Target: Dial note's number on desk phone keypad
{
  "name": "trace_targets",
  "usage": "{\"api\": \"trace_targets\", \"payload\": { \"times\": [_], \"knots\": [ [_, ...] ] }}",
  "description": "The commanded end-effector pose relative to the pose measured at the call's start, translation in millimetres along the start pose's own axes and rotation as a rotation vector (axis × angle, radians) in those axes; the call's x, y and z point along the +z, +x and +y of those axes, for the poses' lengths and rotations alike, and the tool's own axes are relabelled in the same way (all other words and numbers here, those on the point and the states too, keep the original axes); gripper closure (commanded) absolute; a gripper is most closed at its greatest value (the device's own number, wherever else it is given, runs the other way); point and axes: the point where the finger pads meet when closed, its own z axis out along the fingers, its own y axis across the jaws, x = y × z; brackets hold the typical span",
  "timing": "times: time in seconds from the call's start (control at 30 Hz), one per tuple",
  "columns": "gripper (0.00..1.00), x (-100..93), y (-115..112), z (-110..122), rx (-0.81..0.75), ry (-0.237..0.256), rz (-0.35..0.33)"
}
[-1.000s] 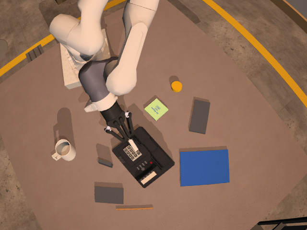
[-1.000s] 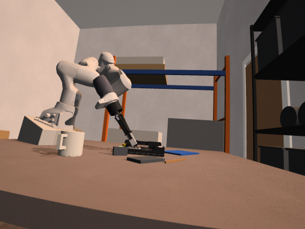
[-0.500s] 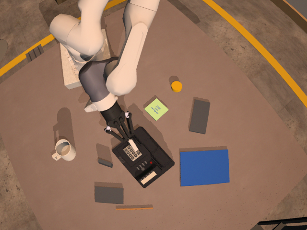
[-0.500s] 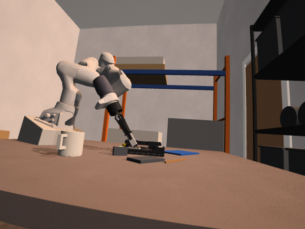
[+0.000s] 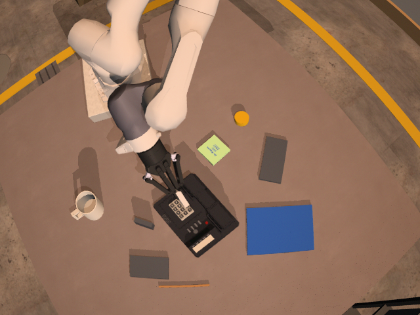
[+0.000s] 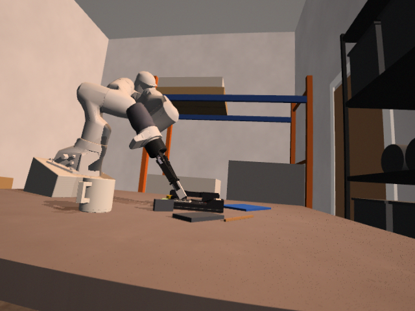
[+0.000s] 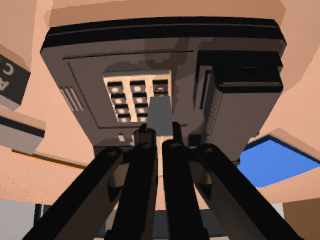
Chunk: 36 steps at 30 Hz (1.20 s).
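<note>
Top view: hung high overhead, looking straight down, wide enough to take in most of the table (image 5: pixel 338 163), arm base at 11 o'clock, desk phone (image 5: pixel 196 216) just below centre. Exterior view: set low at table edge, looking level across the surface, far from the phone (image 6: pixel 198 202), shelving behind. Wrist view: mounted behind the fingers, very near, facing down the closed gripper (image 7: pixel 160 135) at the keypad (image 7: pixel 136 96). Shared by all three: phone and blue mat (image 5: pixel 279 228).
</note>
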Motion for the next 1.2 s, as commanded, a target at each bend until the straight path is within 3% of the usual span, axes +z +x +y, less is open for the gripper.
{"api": "trace_targets", "payload": {
  "times": [0.0,1.17],
  "knots": [
    [1.00,0.1,-1.3,0.6,-0.004,-0.002,-0.003],
    [1.00,-8.0,-6.9,0.6,-0.004,-0.002,-0.003]
  ]
}}
